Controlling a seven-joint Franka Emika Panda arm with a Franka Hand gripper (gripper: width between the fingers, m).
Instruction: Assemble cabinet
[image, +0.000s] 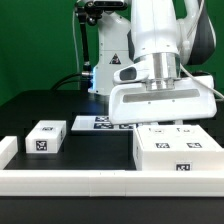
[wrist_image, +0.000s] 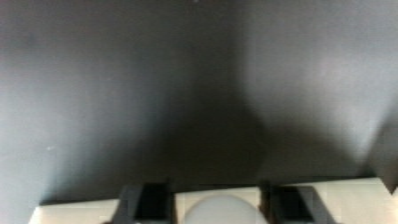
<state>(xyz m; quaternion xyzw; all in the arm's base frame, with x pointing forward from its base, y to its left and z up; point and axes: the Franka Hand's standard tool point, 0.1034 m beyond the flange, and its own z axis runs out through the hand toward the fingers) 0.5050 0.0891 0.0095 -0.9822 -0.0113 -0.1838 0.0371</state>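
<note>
The cabinet (image: 176, 150) is the large white box with tag markers at the exterior view's right, lying on the black table. My gripper (image: 165, 120) hangs right over its back edge, the fingers down behind the box. In the wrist view the gripper (wrist_image: 222, 190) shows two black fingers (wrist_image: 150, 200) partly closed, by the cabinet's white surface (wrist_image: 356, 205). That surface reaches past both fingers, and a grey rounded shape lies between them. Nothing is clamped between the fingers.
A small white tagged block (image: 45, 137) stands at the exterior view's left. The marker board (image: 98, 123) lies flat behind it, near the robot's base. A long white rail (image: 70, 181) runs along the front edge, with a short white piece (image: 6, 148) at far left.
</note>
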